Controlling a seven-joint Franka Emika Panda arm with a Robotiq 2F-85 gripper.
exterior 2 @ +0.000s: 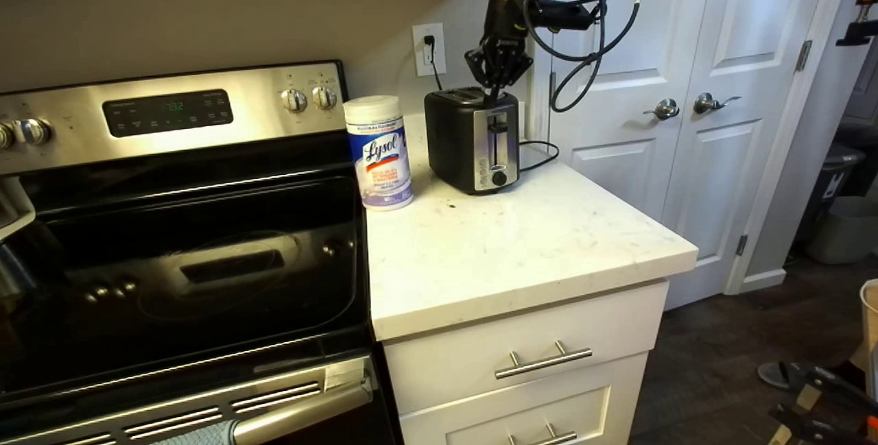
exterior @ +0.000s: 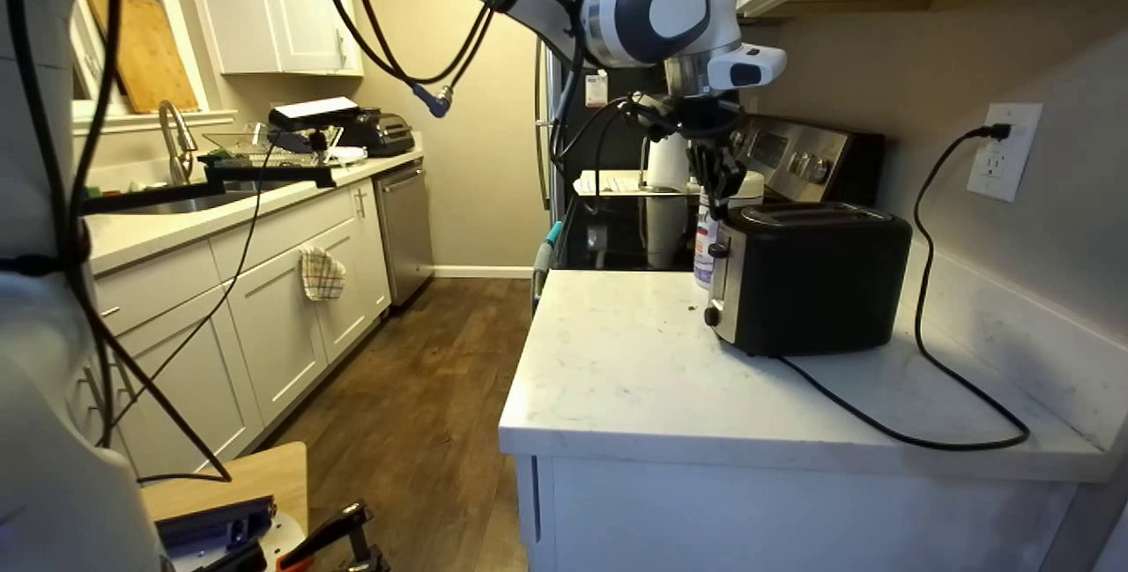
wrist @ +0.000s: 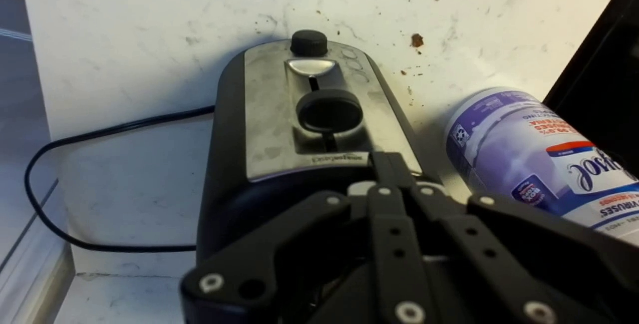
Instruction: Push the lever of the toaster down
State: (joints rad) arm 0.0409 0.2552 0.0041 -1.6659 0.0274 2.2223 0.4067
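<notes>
Below the gripper (wrist: 393,166), and standing further out from the toaster (exterior: 820,281), lies the lever (wrist: 329,112). It projects from the upright end panel (wrist: 269,114), in the upper part of its slot (wrist: 314,83); judged not yet pressed. Its broad axis runs across the slot; the slot runs downward toward the knob (wrist: 309,43).

State of the fingers (wrist: 383,166): together, nothing seen between them. Their ends stand at the panel's top edge, off the slot's line toward the canister (exterior 2: 379,157). Contact with the toaster cannot be told; from the lever they are apart. The one arm (exterior: 670,8) reaches over from above.

Assessment: the next move likely calls for a shift outward and across to the slot's line, then a straight descent on the lever. A descent from the present position would probably bear on the toaster's top edge instead.

Surface: pale counter (exterior: 608,343), with crumbs (wrist: 417,40) near the panel. Toaster upright, long axis running from the panel back toward the wall (exterior: 1075,61). Canister upright just beside it, not touching. A cord (exterior: 969,446) loops on the counter and is plugged into the outlet (exterior: 996,168).

Room: a kitchen. A stove (exterior 2: 226,246) adjoins the counter on the canister's side; a sink (exterior: 198,202) and white cabinets (exterior: 282,325) stand across the floor (exterior: 449,396).
</notes>
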